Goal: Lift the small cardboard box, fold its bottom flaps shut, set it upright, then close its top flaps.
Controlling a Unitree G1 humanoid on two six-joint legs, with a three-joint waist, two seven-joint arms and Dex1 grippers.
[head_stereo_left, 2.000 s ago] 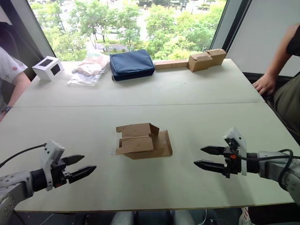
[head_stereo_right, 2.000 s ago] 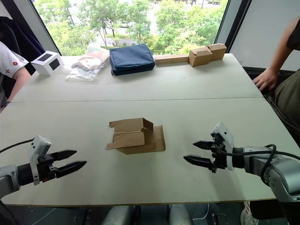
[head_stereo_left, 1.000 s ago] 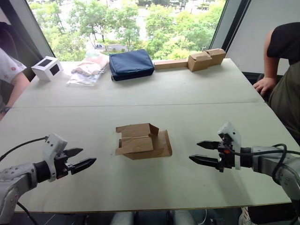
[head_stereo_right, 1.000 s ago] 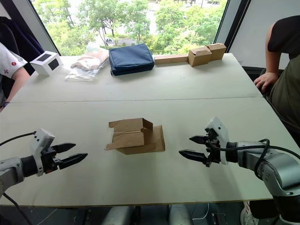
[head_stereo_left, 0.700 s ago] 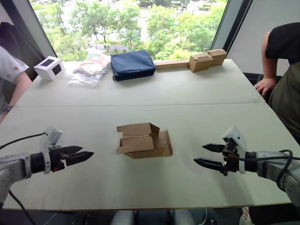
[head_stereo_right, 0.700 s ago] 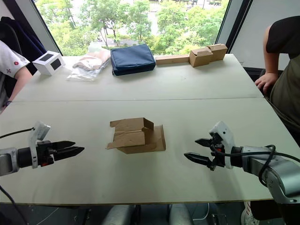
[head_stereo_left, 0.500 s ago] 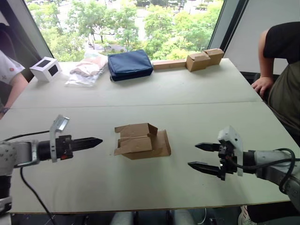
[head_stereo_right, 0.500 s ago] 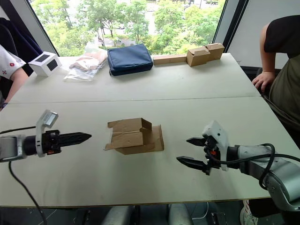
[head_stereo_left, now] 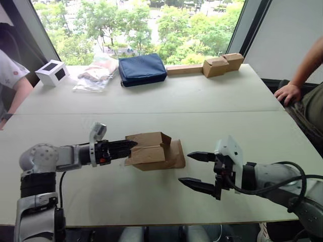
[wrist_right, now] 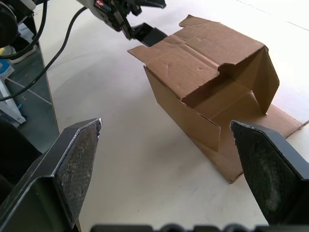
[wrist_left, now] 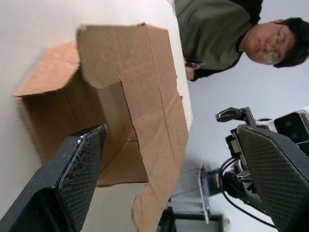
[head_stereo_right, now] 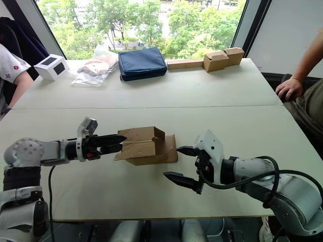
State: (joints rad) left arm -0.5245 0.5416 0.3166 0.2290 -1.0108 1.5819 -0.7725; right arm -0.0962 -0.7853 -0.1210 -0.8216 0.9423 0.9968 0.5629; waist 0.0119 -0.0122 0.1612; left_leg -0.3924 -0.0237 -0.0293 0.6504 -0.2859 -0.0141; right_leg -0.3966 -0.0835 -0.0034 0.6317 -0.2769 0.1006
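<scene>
The small plain brown corrugated cardboard box (head_stereo_left: 154,150) lies on its side near the middle of the pale table (head_stereo_left: 202,101), its flaps splayed open. The left gripper (head_stereo_left: 128,144) reaches its black fingertips to the box's left flap edge, seemingly touching it, with its fingers spread wide. The right gripper (head_stereo_left: 197,170) hovers just right of the box, its fingers spread wide and empty.
</scene>
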